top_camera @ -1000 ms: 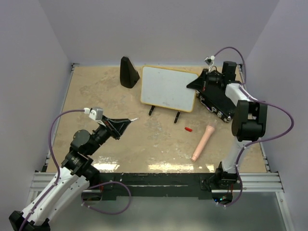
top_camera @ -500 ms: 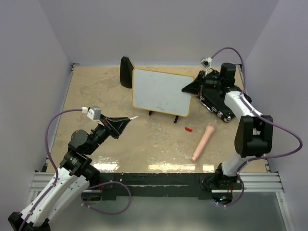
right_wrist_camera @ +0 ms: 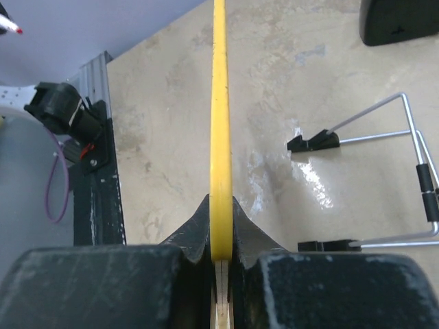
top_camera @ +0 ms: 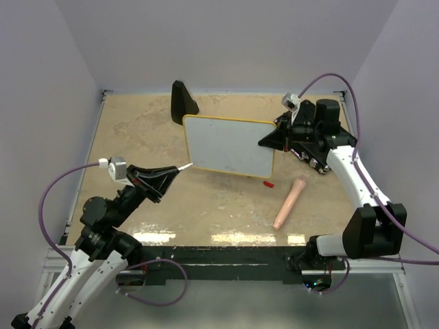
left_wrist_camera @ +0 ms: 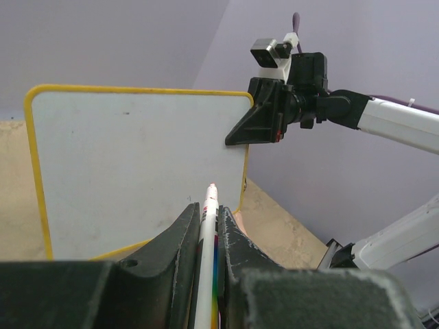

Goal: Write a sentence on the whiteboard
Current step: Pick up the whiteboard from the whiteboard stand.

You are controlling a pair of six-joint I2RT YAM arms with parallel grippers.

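The whiteboard point(top_camera: 230, 145) is glossy white with a yellow rim. It is held off the table and tilted toward the left arm. Its face point(left_wrist_camera: 130, 164) is blank, and no red sentence shows on it. My right gripper point(top_camera: 276, 136) is shut on the board's right edge. In the right wrist view the yellow rim point(right_wrist_camera: 219, 103) runs edge-on between the fingers of my right gripper point(right_wrist_camera: 219, 205). My left gripper point(top_camera: 164, 177) is shut on a white marker point(left_wrist_camera: 208, 233). The marker's tip point(top_camera: 186, 165) points at the board's lower right part, still short of it.
A red cap point(top_camera: 268, 184) and a peach tube-shaped object point(top_camera: 289, 201) lie right of centre. A black wedge point(top_camera: 182, 101) stands behind the board. A black box point(top_camera: 314, 156) sits under the right arm. A wire stand with black feet point(right_wrist_camera: 312, 142) lies on the table.
My right gripper has lifted the whiteboard off its stand and carried it left and nearer. My left arm has moved up, and the marker tip is still short of the board.
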